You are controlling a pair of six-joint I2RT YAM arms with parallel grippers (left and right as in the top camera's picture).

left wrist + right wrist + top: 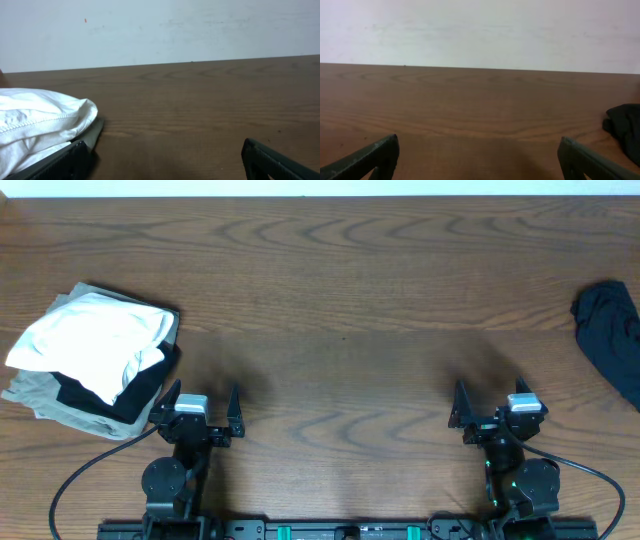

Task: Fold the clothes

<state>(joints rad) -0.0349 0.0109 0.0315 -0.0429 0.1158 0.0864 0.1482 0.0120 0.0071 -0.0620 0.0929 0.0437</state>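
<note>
Left gripper (164,150) hanging wide open over the wooden table (210,100).
A white garment (40,125) is lying bunched beside one finger (67,159), a beige one (95,132) peeking out beneath it, a pale wall (160,30) behind.

No readable text, label, brand or number on the clothes (95,345) or table (340,300); any print perhaps too small.

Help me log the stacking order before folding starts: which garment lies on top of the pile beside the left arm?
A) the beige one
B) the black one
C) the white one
C: in the overhead view the white garment lies uppermost, with the black garment and the beige garment showing beneath its edges.
</note>
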